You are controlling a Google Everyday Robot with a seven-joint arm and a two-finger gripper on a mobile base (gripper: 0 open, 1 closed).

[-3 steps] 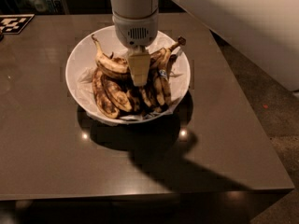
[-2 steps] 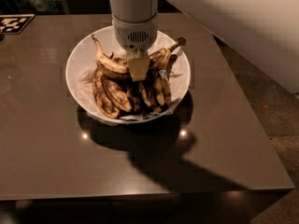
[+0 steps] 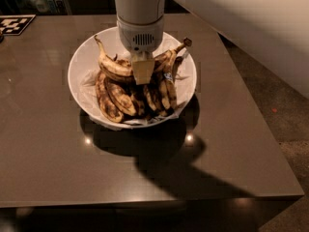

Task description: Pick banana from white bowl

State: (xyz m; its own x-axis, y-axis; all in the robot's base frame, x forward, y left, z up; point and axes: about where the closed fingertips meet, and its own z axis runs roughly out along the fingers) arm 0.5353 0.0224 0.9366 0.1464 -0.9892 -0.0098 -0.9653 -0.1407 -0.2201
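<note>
**Item: pick of banana from white bowl. Status: at the grasp, not lifted.**

- Bench (image 3: 48, 158): dark brown top carrying the bowl. A black-and-white marker tile (image 3: 15, 24) sits at the far left corner.
- White bowl (image 3: 78, 64): stands on the far half of the bench, about midway left to right, heaped with fruit.
- Banana (image 3: 114, 67): the long curved one, lying on top of the heap. Its thin stem points up towards the far left rim and its body sweeps right, under the arm. It rests inside the bowl.
- Other bananas (image 3: 120, 99): shorter and darker, packed beneath and on the near side.
- Gripper (image 3: 143, 75): hangs straight down from the white arm (image 3: 139, 13) over the middle of the heap. Its tip is at the banana's right-hand stretch, touching it or just above it. It is closed, but whether it is already pinching the fruit cannot be told.

Done, by judgement: the approach and the lowering onto the target.
Left: a confirmed hold, then raising the banana clear of the heap and the rim. Neighbouring fruit lies tight against it and may drag along.
</note>
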